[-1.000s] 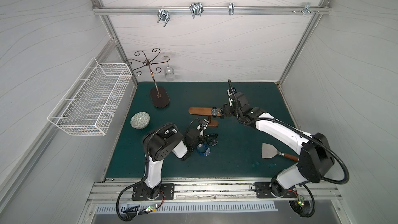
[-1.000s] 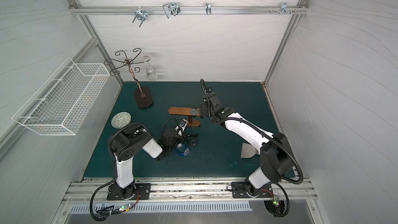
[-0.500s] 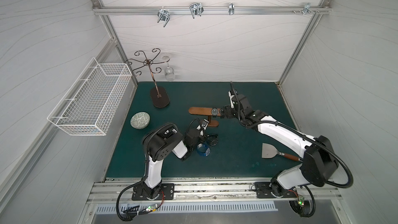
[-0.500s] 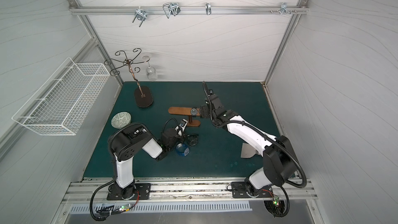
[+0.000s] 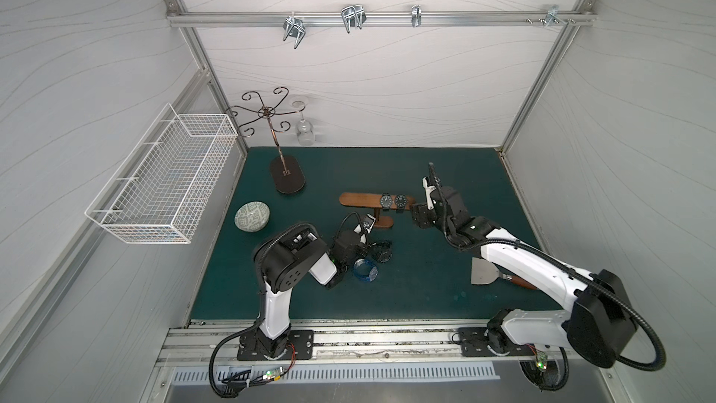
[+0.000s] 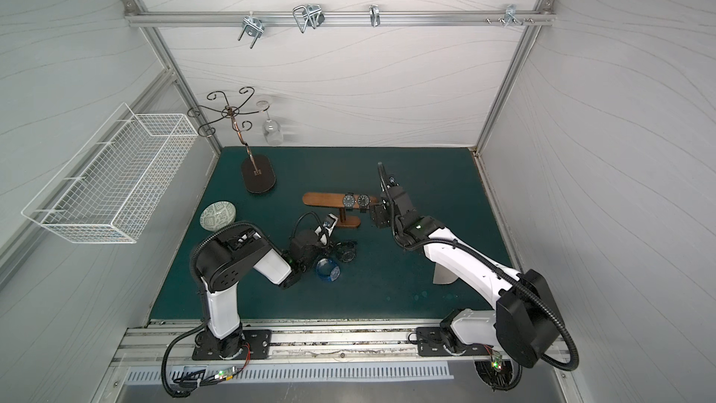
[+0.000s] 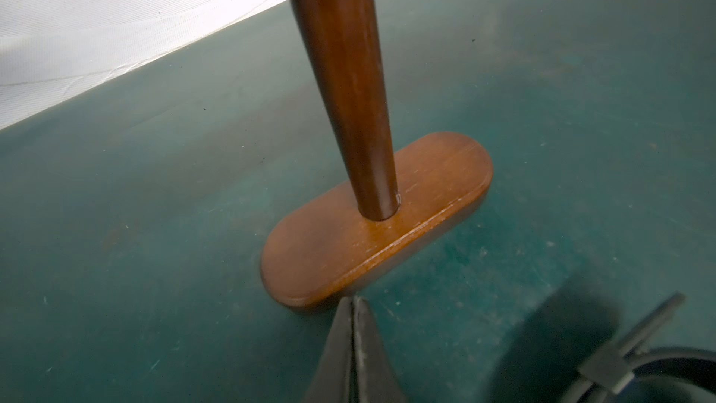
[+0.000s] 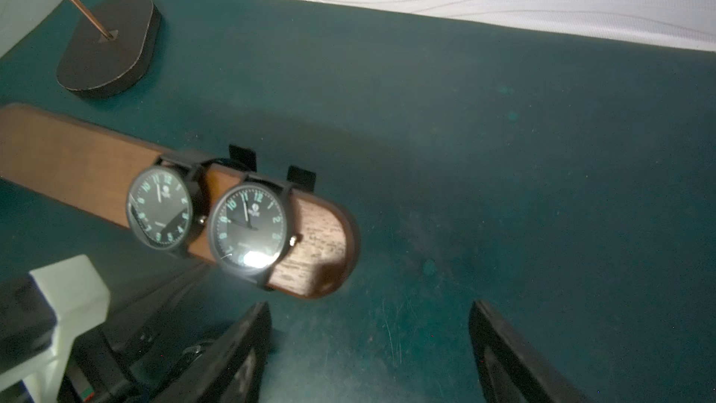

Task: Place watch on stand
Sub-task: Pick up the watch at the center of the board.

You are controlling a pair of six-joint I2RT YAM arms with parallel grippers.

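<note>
The brown wooden stand (image 5: 358,200) (image 6: 321,199) sits mid-mat, its oval base (image 7: 372,226) close in the left wrist view. Two black watches hang side by side near the crossbar's right end (image 5: 386,200) (image 5: 400,200) (image 8: 159,213) (image 8: 250,226). My right gripper (image 5: 417,215) (image 8: 370,306) is open and holds nothing, just past that right end. My left gripper (image 5: 368,225) (image 7: 354,300) is shut on nothing, its tips at the end of the base. A black watch (image 5: 383,253) and a blue watch (image 5: 365,269) lie on the mat beside the left arm.
A patterned bowl (image 5: 252,217) sits at the left. A tall dark metal rack (image 5: 286,180) with a hanging wine glass (image 5: 305,131) stands at the back left. A white wire basket (image 5: 166,180) hangs on the left wall. A scraper (image 5: 484,277) lies under the right arm.
My right gripper has opened wider and drawn back to the right off the crossbar's end, leaving a watch on the bar. The left arm has not moved.
</note>
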